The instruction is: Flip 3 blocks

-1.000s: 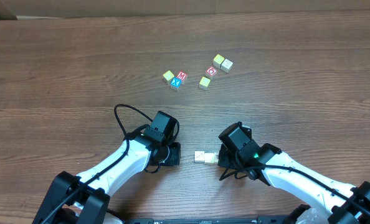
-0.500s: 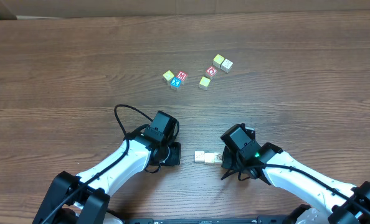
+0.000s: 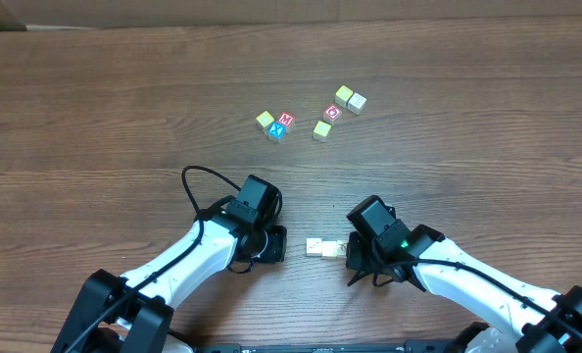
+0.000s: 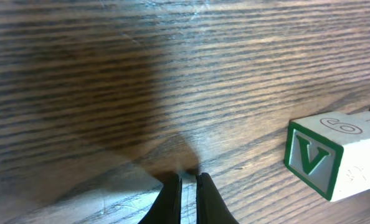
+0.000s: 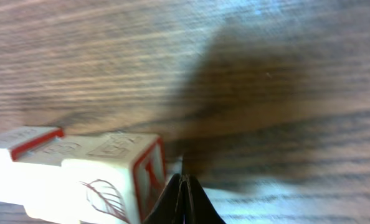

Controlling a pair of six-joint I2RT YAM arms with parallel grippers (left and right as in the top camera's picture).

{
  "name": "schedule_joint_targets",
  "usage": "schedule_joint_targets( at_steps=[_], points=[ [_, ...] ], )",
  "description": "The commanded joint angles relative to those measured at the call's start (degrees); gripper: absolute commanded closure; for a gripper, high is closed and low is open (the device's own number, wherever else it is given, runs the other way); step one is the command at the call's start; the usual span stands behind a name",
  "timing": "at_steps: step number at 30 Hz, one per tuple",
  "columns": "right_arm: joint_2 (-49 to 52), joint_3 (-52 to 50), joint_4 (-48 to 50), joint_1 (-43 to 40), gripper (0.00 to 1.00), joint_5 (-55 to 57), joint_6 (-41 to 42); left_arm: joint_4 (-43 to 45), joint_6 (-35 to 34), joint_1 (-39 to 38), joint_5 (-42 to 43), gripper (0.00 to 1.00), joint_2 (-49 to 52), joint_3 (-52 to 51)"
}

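Left claw [image 4: 188,186], right claw [image 5: 182,184] low (pinched)

A dark-brown wood-grain desk [image 3: 95,98], its grain running from the left edge to the right, carries a red "M" cube [image 3: 286,120] and a blue "X" cube [image 3: 276,130]. The two sit touching in the far half, about midway between the left and right edges, the red one nearer the far edge. A red "O" cube [image 3: 333,112] lies near them toward the right edge, apart from the pair, and beyond the far edge runs a pale beige strip [image 3: 369,8], too little of it shown to identify.
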Motion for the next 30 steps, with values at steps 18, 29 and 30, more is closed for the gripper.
schedule_joint_targets(
  at_steps=[18, 29, 30],
  points=[
    [0.13, -0.24, -1.86, -0.2, 0.96, -0.5, -1.7, 13.7, 2.16, -2.62, -1.25, 0.96, 0.48, -0.33],
    [0.13, -0.24, -3.52, -0.2, 0.96, -0.48, -1.73, 19.1, 1.9, -2.64, 7.56, 0.96, 4.98, -0.33],
    [0.13, -0.24, -3.56, -0.2, 0.96, -0.48, -1.73, 19.34, 1.9, -2.64, 8.68, 0.96, 5.86, -0.33]
  ],
)
